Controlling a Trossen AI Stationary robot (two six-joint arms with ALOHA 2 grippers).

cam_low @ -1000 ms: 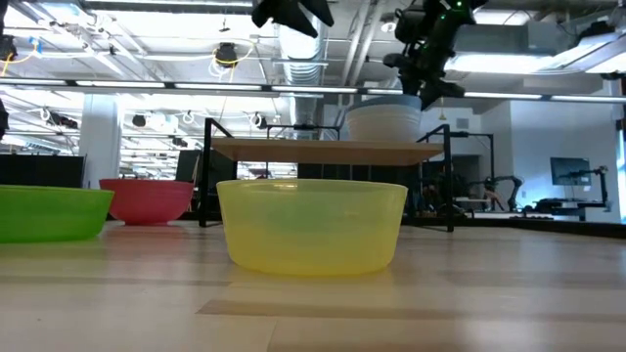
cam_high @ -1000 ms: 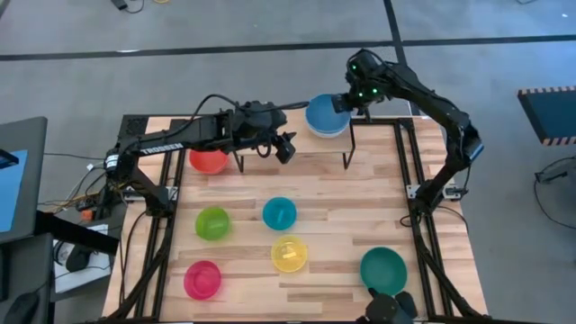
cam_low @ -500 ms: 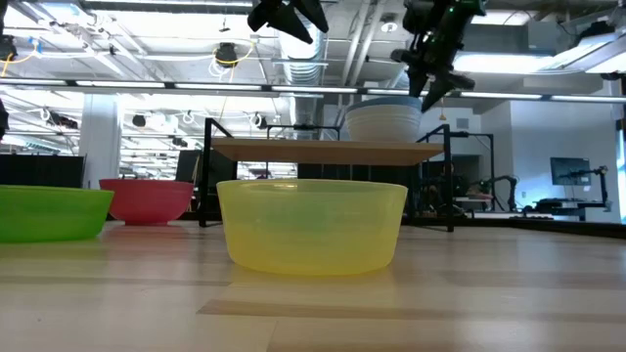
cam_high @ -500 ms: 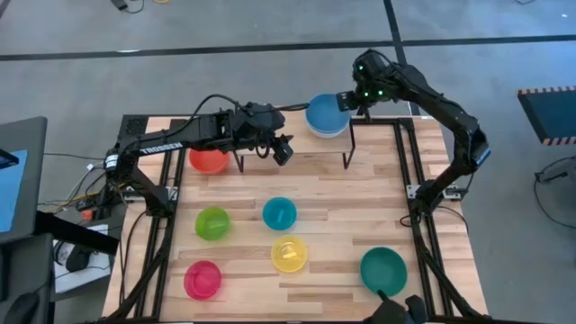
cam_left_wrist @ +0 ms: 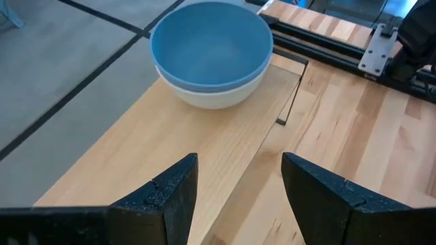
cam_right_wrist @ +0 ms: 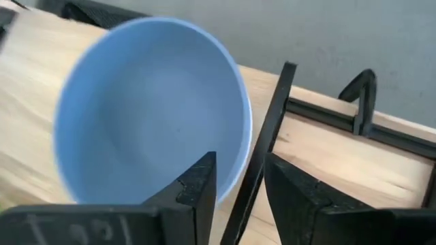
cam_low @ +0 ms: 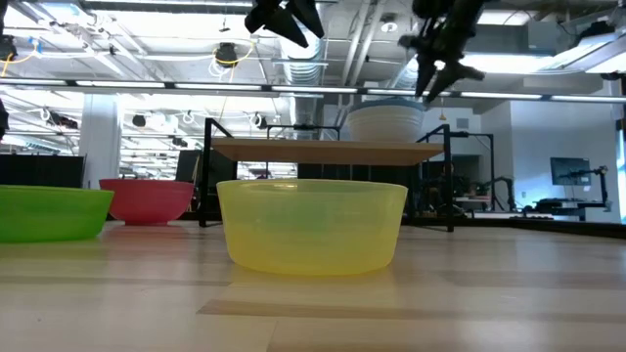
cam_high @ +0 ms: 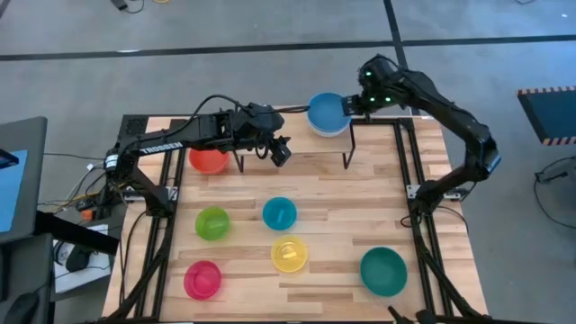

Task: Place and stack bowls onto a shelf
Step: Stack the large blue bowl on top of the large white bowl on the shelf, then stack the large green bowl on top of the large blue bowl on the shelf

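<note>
A blue bowl (cam_high: 326, 111) sits nested in a white bowl (cam_left_wrist: 211, 92) on the right far end of the shelf (cam_low: 323, 150), a light plank on black legs. My right gripper (cam_high: 351, 103) hangs open just right of and above the blue bowl (cam_right_wrist: 150, 116), touching nothing. My left gripper (cam_high: 281, 153) is open too and hovers over the shelf's plank (cam_left_wrist: 204, 150), left of the stack. A red-orange bowl (cam_high: 209, 160) rests on the table by the shelf's left legs.
On the tabletop nearer the front stand lime green (cam_high: 213, 223), cyan (cam_high: 280, 213), yellow (cam_high: 289, 255), pink (cam_high: 202, 279) and teal (cam_high: 383, 270) bowls, each apart from the others. Black frame rails run along the table's left and right sides. The shelf's left half is bare.
My right gripper has drawn back from the blue bowl's rim, toward the table's right edge and slightly up. The blue and white stack has stayed where it was on the shelf.
</note>
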